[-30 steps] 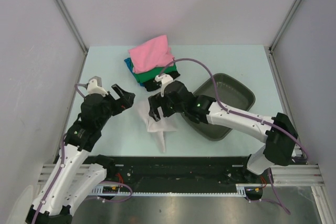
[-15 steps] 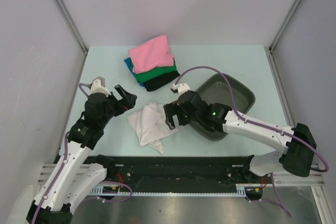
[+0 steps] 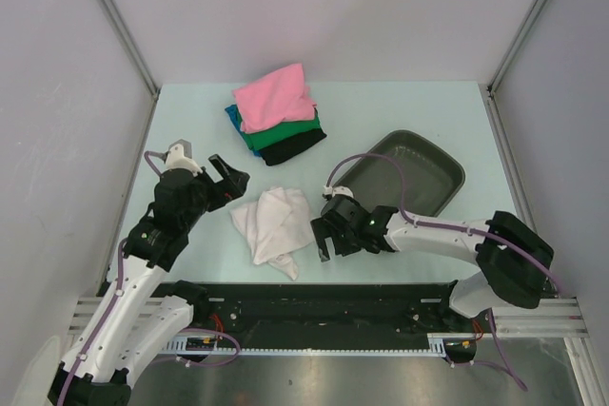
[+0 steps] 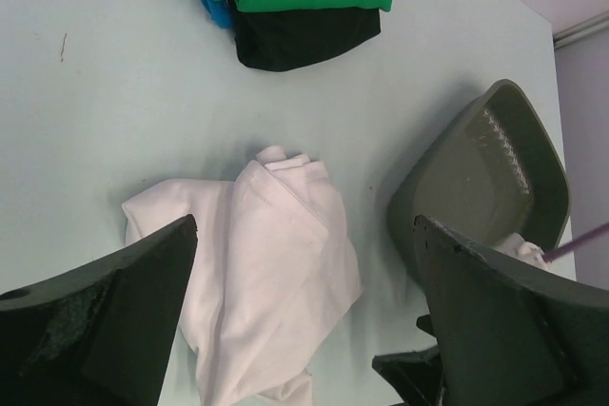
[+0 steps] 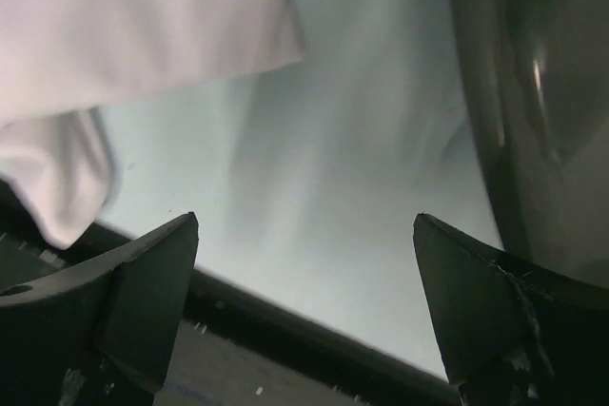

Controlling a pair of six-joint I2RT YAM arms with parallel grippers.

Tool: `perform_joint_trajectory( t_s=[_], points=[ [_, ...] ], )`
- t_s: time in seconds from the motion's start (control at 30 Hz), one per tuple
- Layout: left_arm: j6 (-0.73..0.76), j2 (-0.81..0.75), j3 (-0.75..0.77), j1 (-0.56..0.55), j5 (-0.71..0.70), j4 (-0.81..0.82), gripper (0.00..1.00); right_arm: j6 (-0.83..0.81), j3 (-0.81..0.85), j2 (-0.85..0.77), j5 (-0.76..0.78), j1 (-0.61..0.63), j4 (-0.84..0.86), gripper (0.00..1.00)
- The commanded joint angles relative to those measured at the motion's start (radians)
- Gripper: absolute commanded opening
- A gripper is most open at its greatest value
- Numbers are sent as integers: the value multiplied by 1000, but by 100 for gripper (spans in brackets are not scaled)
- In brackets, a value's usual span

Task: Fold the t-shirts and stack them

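A plain white t-shirt point(image 3: 274, 225) lies crumpled on the pale table, near the front. It also shows in the left wrist view point(image 4: 257, 282) and at the top left of the right wrist view point(image 5: 143, 26). A folded stack stands at the back: pink t-shirt point(image 3: 276, 94) on top, then green point(image 3: 283, 130), teal-blue point(image 3: 233, 119) and black point(image 3: 297, 147). My left gripper point(image 3: 228, 183) is open and empty, above the white shirt's left side point(image 4: 303, 225). My right gripper point(image 3: 322, 242) is open and empty, just right of the shirt, near the table's front edge point(image 5: 304, 221).
A dark grey-green plastic tray point(image 3: 404, 183) sits right of the white shirt, behind my right arm; it also shows in the left wrist view point(image 4: 476, 187) and the right wrist view point(image 5: 533, 92). The black base rail point(image 3: 314, 301) runs along the front edge. Grey walls enclose the table.
My right gripper let go of the white shirt, which dropped in a crumpled heap, and drew back toward the front edge. My left arm barely moved.
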Motion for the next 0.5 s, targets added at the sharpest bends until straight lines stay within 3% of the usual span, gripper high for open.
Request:
perform_joint_trajectory(
  t_s=[0.0,0.23,0.37,0.47],
  points=[
    [-7,-3,-1,4,-2,25,100,31,-2,68,148,-72,20,100],
    [-4,3,-16,4,-2,36,100,-7,10,114,310,-382,-40,100],
    [-15,22,-22,4,15,62,100,-38,38,96,316,-664,-29,100],
    [-20,34,-25,4,38,77,100,-47,87,100,367,-793,-36,100]
  ],
)
